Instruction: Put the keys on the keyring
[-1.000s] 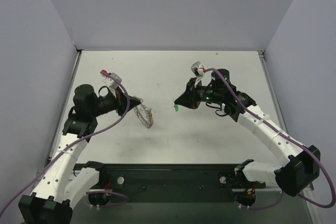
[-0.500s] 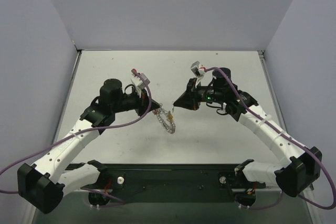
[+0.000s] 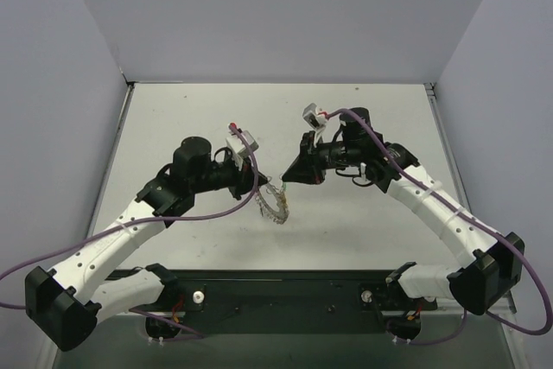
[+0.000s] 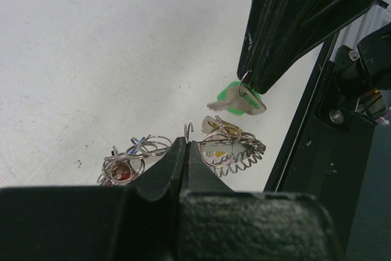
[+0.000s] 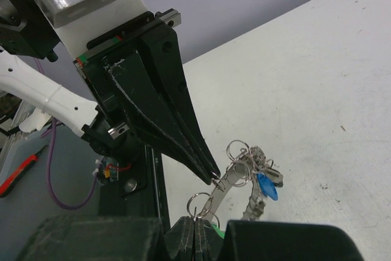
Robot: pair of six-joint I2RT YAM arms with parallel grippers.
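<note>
Both arms reach in toward the middle of the desk (image 3: 363, 231), wrists turned so the two grippers point at each other, tips nearly meeting.

Left gripper (image 3: 257, 182): jaws fully closed, pinching the wire of the keyring (image 3: 275, 206) at its upper end. The ring trails down from the tips toward the near edge. Can't tell if its low end touches the desk. Several keys are already on it: a blue key (image 5: 266, 186) in the right wrist view and a red-headed one (image 4: 122, 171) in the left wrist view.

Right gripper (image 3: 293, 176): jaws closed too, holding the green key (image 4: 236, 100) by a small wire loop at the head end, blade free.

Key relation: in the left wrist view the green key hangs just beyond and right of the left tips, directly above the ring's coil (image 4: 243, 154), near but not touching. Its long axis runs roughly crosswise, blade pointing left. A hooked wire end sticks up right at the left tips. It's probably the ring's open end, not certain.

The right arm carries the key, so it looks like the one to close the gap, moving down and toward the left tips. The gap is small and any slip would miss the wire.
</note>
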